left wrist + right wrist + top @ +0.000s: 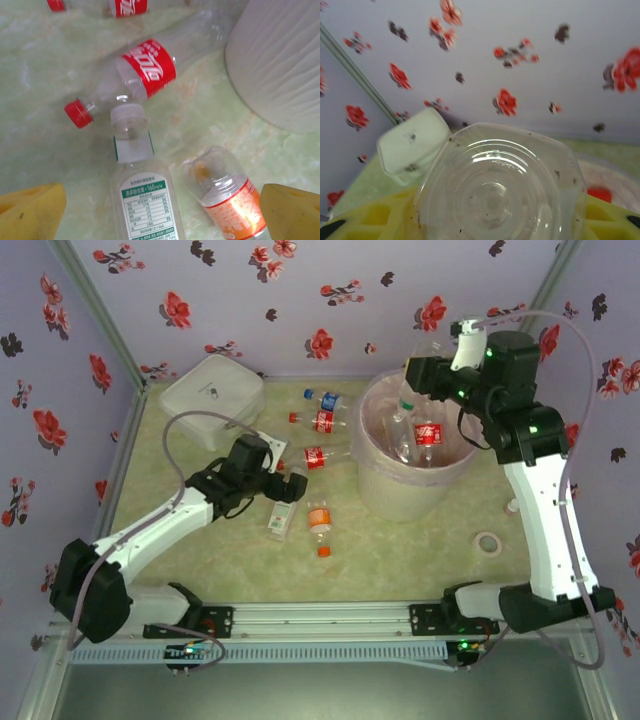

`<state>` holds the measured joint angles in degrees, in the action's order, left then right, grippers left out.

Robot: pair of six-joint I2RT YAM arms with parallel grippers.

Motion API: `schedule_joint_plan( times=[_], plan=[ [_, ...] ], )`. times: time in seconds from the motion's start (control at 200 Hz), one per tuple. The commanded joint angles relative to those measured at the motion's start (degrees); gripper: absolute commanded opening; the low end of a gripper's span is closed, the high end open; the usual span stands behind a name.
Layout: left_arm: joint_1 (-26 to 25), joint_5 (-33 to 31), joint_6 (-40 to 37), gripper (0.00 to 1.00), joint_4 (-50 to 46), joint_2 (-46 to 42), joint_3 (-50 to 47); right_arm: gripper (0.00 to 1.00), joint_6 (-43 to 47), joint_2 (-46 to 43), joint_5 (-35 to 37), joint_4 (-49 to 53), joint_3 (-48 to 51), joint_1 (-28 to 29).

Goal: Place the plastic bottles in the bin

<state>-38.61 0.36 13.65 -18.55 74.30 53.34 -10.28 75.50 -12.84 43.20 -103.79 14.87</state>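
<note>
thin plastic, probably light and crushable: grip the white-capped bottle (144, 200) mid-body. left gripper (161, 212) wide; right gripper (490, 220) holding a clear bottle (500, 170).

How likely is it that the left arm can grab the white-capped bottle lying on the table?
Probably yes: the left gripper hangs open over the white-capped bottle, one finger on either side. The orange-labelled bottle lying close beside it may crowd one finger.
</note>
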Motion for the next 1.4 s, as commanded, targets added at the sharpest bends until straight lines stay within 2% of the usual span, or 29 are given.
schedule_joint_plan(
  times=[0.0,0.345,0.61,0.87,1.245,1.4],
  plan=[
    [-1.0,-2.2,0.9,1.00,-1.5,2.4,-0.8,0.16,1.8,2.7,3.0,8.5,-1.6,-0.3],
    [-2.6,-4.3,0.4,1.00,-2.2,7.5,-0.7,0.14,1.4,11.0,1.7,14.0,0.0,-0.3],
    [-3.0,-4.3,0.7,1.00,-1.7,7.9,-0.7,0.14,0.5,5.6,-2.0,11.9,-5.1,-0.8],
    [-3.0,-4.2,-0.3,1.00,-3.2,7.4,0.5,0.14,0.4,6.8,-2.2,18.4,-9.2,-0.8],
    [-3.0,-4.2,0.0,0.99,-3.6,5.1,-1.7,0.16,-1.3,16.6,-0.7,25.8,-5.2,-0.7],
    [-3.0,-4.2,0.5,0.98,-2.5,5.5,-2.3,0.15,-2.4,19.1,-0.6,21.7,0.3,-0.7]
  ],
)
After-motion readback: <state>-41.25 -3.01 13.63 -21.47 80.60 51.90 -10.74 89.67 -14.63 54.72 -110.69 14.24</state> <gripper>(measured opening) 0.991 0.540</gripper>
